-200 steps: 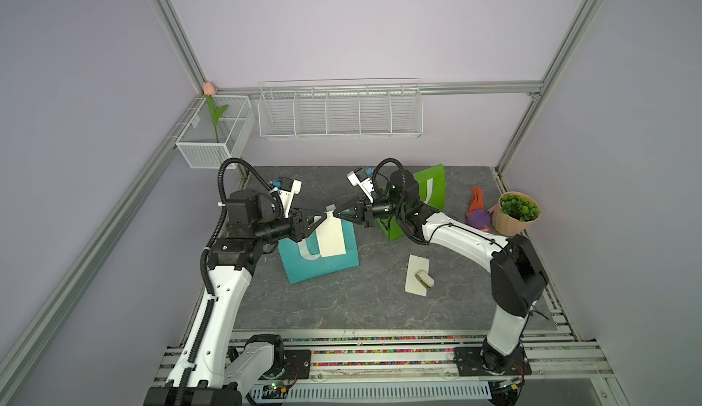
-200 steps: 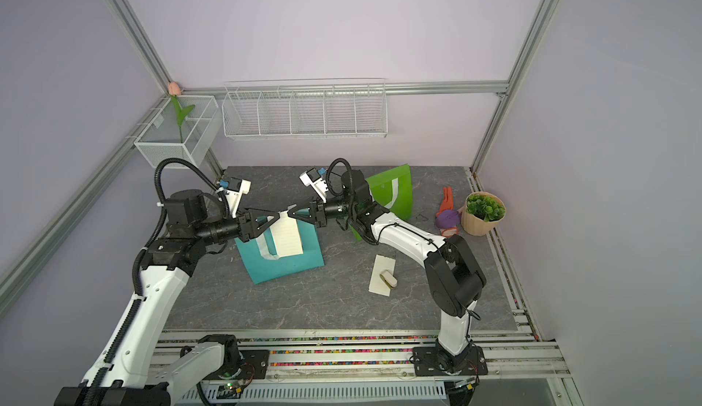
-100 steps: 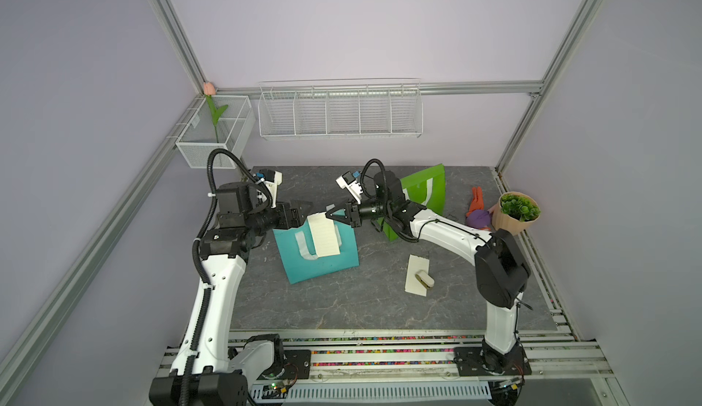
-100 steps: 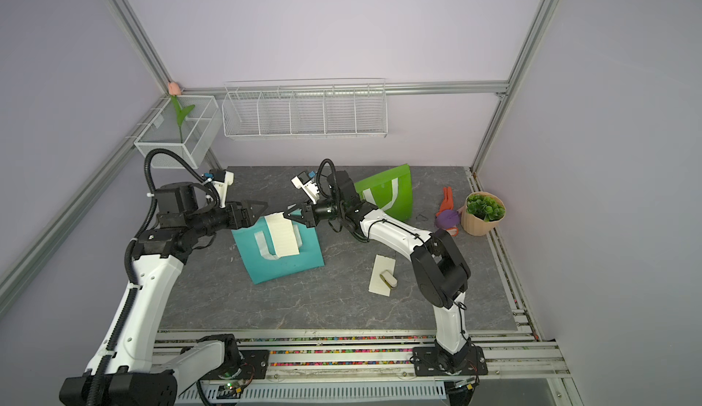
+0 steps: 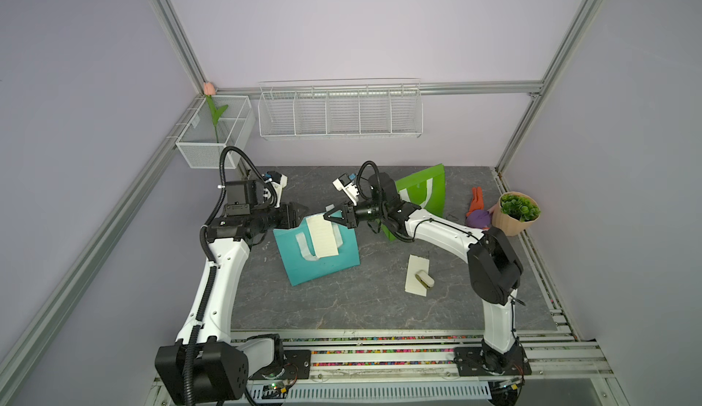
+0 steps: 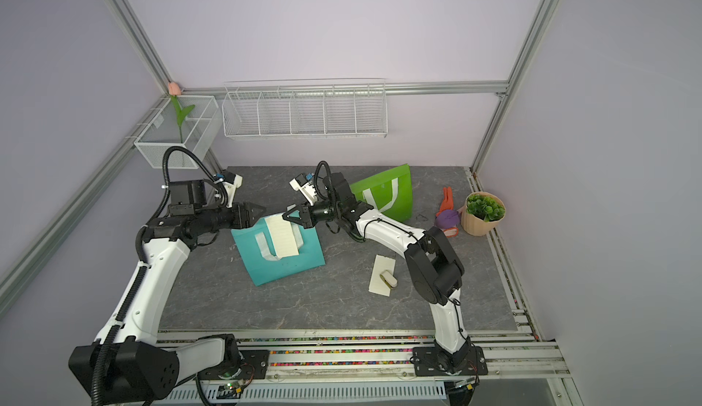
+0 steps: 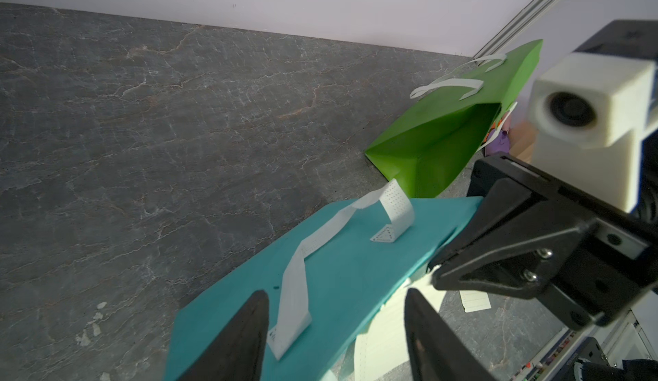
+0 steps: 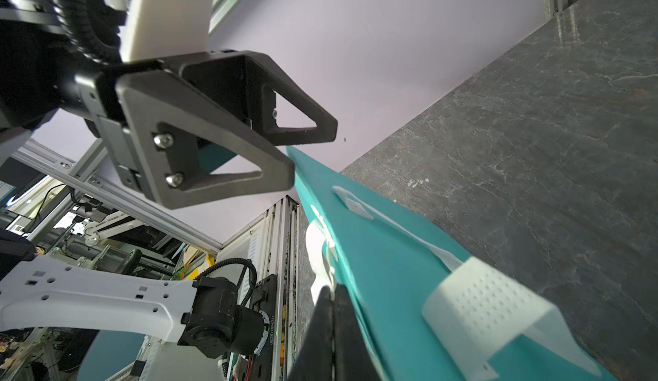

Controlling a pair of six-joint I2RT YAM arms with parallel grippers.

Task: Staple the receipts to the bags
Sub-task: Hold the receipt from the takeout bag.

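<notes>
Near the table's (image 5: 342, 309) middle stands the teal bag (image 5: 323, 263), with the green bag (image 5: 421, 191) by the back edge. My left gripper (image 5: 302, 210) gapes astride the teal ridge. My right gripper (image 5: 326, 216), pressed together, pinches one receipt (image 5: 323, 237) there. The second receipt (image 5: 414, 277) lies nearer the right edge, under the stapler (image 5: 424, 279).

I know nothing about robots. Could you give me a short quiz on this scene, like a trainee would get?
1. True or false: the stapler lies on the loose receipt on the table.
2. Which gripper is open? A: left gripper. B: right gripper.
3. What colour is the bag against which the right gripper holds the other receipt?
Key: 1 true. 2 A. 3 teal.
</notes>
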